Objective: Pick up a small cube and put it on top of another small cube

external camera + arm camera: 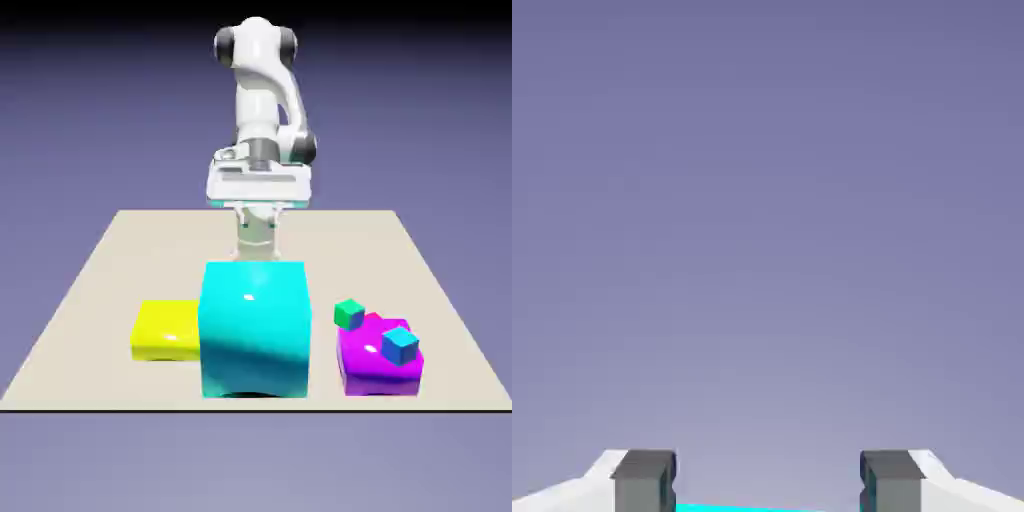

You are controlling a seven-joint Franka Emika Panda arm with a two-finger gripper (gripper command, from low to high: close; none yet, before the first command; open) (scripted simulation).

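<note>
Small cubes show only in the exterior view. A little blue cube (400, 346) rests on top of a magenta block (375, 365) at the exterior view's right. A little green cube (349, 314) sits at that block's far corner. My gripper (257, 250) hangs behind the big cyan block (254, 328), with its fingertips showing above it. In the hand view the gripper (768, 485) is open, with its grey fingertips (642, 480) wide apart. Only the backdrop and a thin cyan sliver (762, 508) show between them.
A flat yellow block (165, 330) lies against the cyan block on the exterior view's left. The beige table (120, 260) ends just in front of the blocks.
</note>
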